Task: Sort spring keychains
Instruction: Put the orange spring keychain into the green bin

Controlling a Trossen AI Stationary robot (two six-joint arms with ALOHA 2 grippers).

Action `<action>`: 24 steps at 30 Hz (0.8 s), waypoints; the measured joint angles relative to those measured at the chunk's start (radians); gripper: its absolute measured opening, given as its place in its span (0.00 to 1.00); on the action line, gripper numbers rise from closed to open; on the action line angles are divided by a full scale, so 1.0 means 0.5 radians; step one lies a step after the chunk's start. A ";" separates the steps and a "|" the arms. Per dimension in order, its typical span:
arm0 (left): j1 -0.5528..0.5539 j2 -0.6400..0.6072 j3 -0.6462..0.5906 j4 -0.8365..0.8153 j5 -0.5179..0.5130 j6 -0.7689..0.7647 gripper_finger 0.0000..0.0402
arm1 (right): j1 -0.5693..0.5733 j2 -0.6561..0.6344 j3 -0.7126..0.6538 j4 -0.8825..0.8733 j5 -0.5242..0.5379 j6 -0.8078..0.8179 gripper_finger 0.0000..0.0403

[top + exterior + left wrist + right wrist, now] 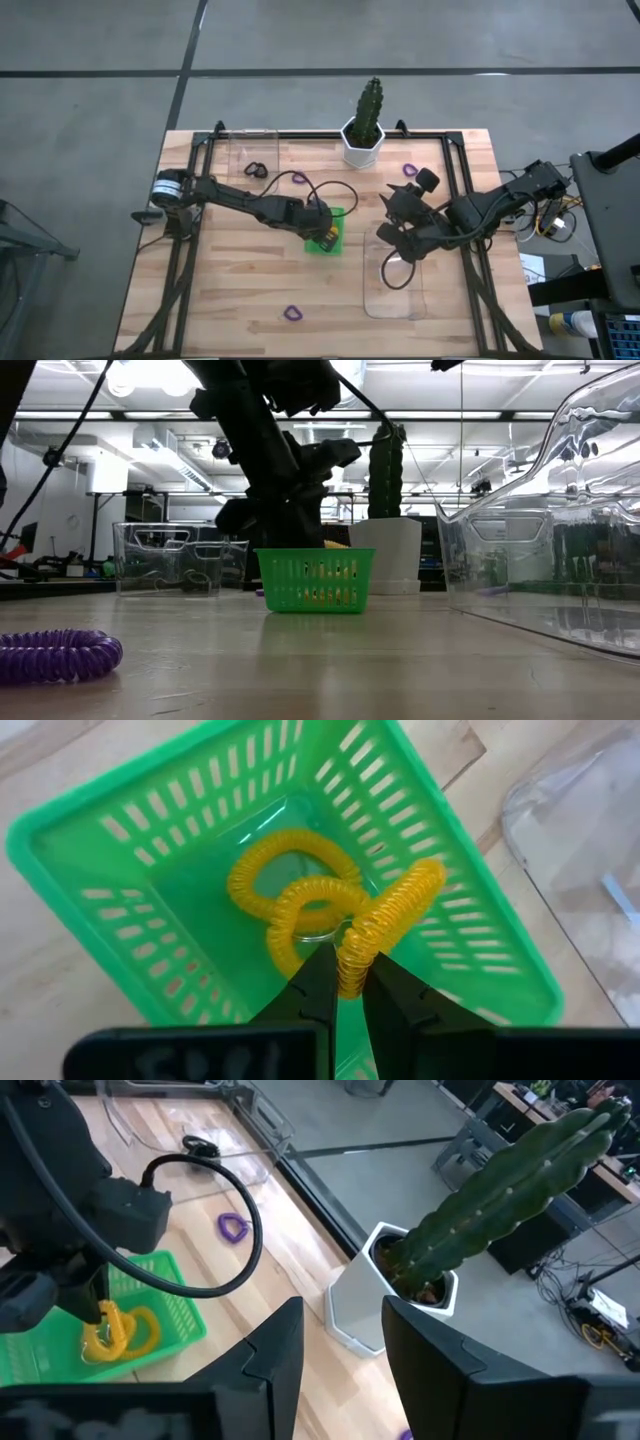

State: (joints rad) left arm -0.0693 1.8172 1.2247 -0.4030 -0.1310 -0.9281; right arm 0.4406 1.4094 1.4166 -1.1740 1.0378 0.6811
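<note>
My left gripper [347, 995] is over the small green tray [90, 810], shut on a yellow-orange spring keychain [395, 910]. Two more keychains of that colour [290, 870] lie on the tray's floor. In the high view the gripper [325, 237] is at the tray [340, 215] near the table's middle. My right gripper [392, 225] hangs open in the air to the tray's right, with nothing between its fingers [270, 1350]. Purple keychains lie loose on the table [292, 314] [410, 168] [233, 1227]. My left gripper pinches the yellow-orange keychain's coil at one end [350, 970] between its two fingertips. The fingers slant down from above into the tray. The rest of the coil stretches away from the fingers over the inside of the tray; I cannot tell whether it touches the floor.
A clear tray [255, 150] with a black keychain [254, 169] stands at the far left. A second clear tray [395, 285] sits near the front right. A cactus in a white pot [365, 130] stands at the far edge.
</note>
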 joint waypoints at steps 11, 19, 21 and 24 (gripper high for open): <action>0.000 0.000 -0.001 0.000 0.000 0.024 0.09 | 0.000 0.000 0.000 0.007 0.000 0.039 0.30; 0.001 0.000 -0.002 -0.003 0.000 0.025 0.09 | 0.000 0.000 0.000 0.012 0.000 0.039 0.32; 0.001 0.000 -0.002 -0.004 0.000 0.030 0.11 | 0.000 0.000 0.000 0.012 0.000 0.038 0.32; 0.001 -0.001 -0.002 -0.005 0.000 0.032 0.16 | 0.000 0.000 0.000 0.011 0.000 0.038 0.31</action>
State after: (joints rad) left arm -0.0689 1.8168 1.2236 -0.4054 -0.1310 -0.9119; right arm 0.4404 1.4094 1.4166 -1.1683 1.0378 0.6999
